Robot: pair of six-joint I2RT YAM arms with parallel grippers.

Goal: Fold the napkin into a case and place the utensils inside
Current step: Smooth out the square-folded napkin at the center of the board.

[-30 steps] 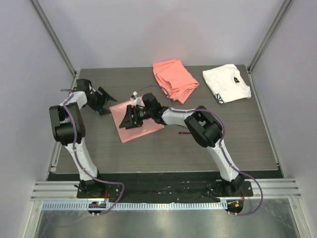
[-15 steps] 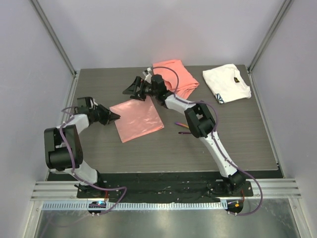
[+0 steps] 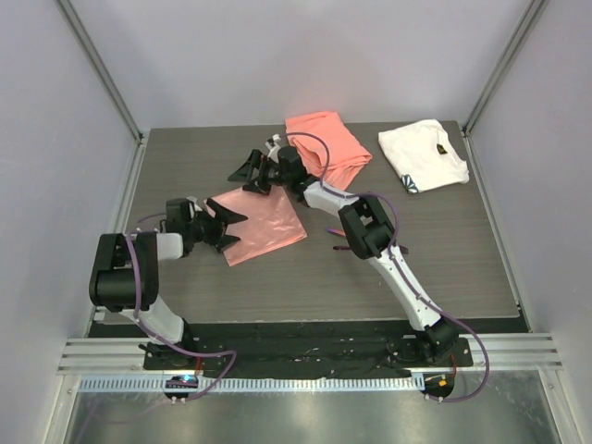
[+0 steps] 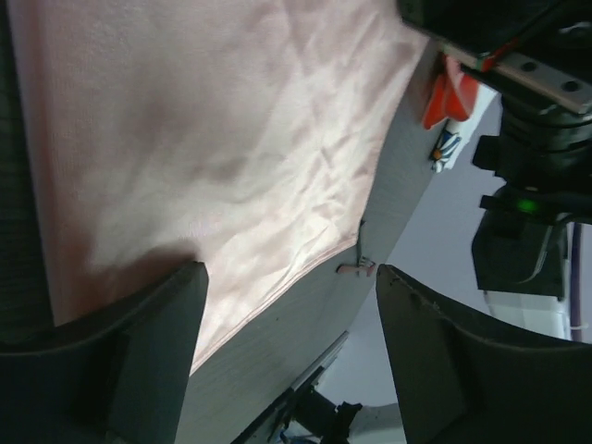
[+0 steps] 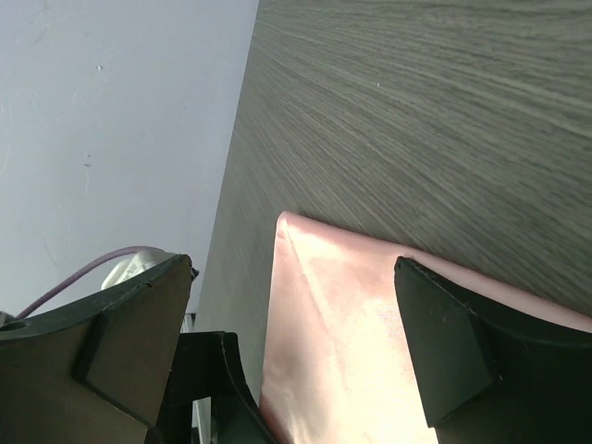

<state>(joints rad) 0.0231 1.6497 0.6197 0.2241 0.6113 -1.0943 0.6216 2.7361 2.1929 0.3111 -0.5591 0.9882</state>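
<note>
The enclosure has pale lavender walls and aluminium corner posts around a dark grey wood-grain counter [image 3: 277, 287].

Item 1. The thin, glossy pale-pink square napkin [image 3: 262, 225] lies spread flat on the left-centre of the counter, turned at an angle. No fold shows in it.

Item 2. The two slim dark purple metal utensils [image 3: 340, 247] lie on bare counter just right of the napkin, partly hidden by the right arm [image 3: 370, 231]. Which is the fork cannot be told.

Item 3. The left arm [image 3: 125, 268] reaches in low from the left. The left fingers [image 4: 139, 361] stand wide apart over the napkin's left edge with nothing between them. One casts a shadow on the cloth. Contact cannot be told.

Item 4. The right arm stretches across to the napkin's far corner. The right fingers [image 5: 462, 351] are spread wide and hold nothing. The wrist view shows that corner and bare counter between them.

Item 5. A thicker coral-orange folded cloth [image 3: 324, 148] lies at the far edge, just behind the right arm's wrist. A white folded cloth with a dark mark [image 3: 424, 155] lies in the far right corner, well apart from the napkin.
</note>
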